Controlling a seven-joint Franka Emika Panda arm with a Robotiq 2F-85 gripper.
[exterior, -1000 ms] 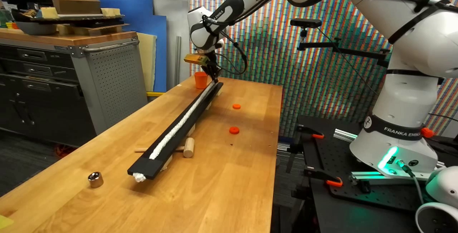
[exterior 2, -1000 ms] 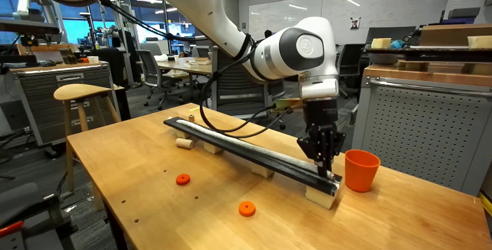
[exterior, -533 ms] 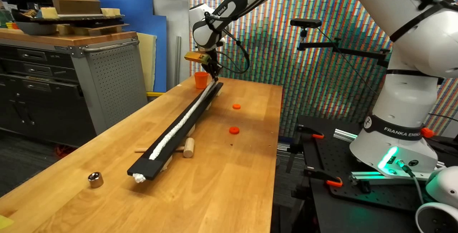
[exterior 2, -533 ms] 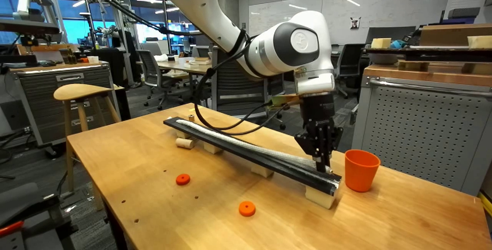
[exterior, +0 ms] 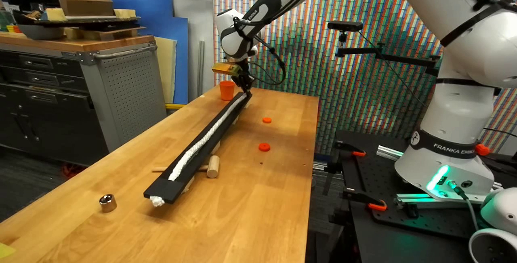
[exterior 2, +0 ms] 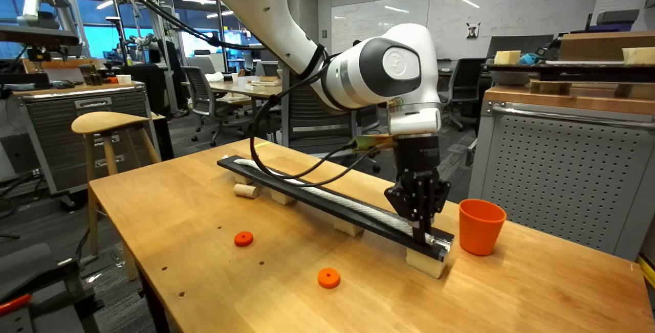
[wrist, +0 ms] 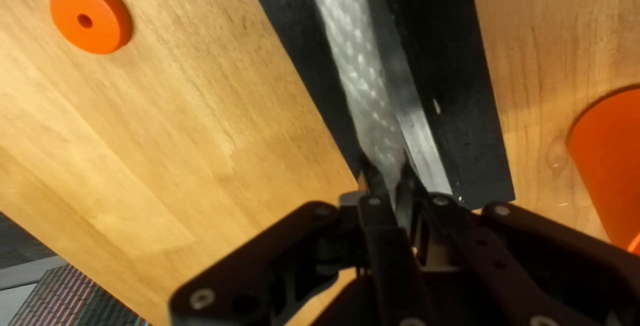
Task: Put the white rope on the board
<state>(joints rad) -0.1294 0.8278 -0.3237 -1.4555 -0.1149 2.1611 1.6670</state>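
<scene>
"What's your claw got?"

"The rope. My Robotiq gripper (wrist: 389,171) is drawn narrow, pinching the white braided rope (wrist: 352,45) close to one end; a short tip pokes out past the pinch in an exterior view."

"And the rest?"

"It lies lengthwise along the black board (exterior: 166,189), which sits above the wooden tabletop (exterior: 250,198) on pale wooden blocks (exterior 2: 426,263). Only this last end looks left to settle, I'd judge."

"How would you settle it?"

"By the wrist view. A grey strip (wrist: 425,150) along the board shows bare on the side of the rope toward the orange cup (exterior 2: 482,227), so I'd ease the end that way until it sits centred, then press lightly. I can't tell whether the held end touches the board."

"Pull or push?"

"A slight pull, just enough to take out slack. Soft cord will likely buckle if I shove it lengthwise."

"Then let go?"

"Slowly. I'd widen the grip a little, check the strands aren't clinging, and rise straight up so I don't drag the end off. No sideways swing: the cup stands just beside the board's end. I'd also mind the black cable (exterior 2: 274,100), which loops low; I can't judge its clearance over the rope."
</scene>
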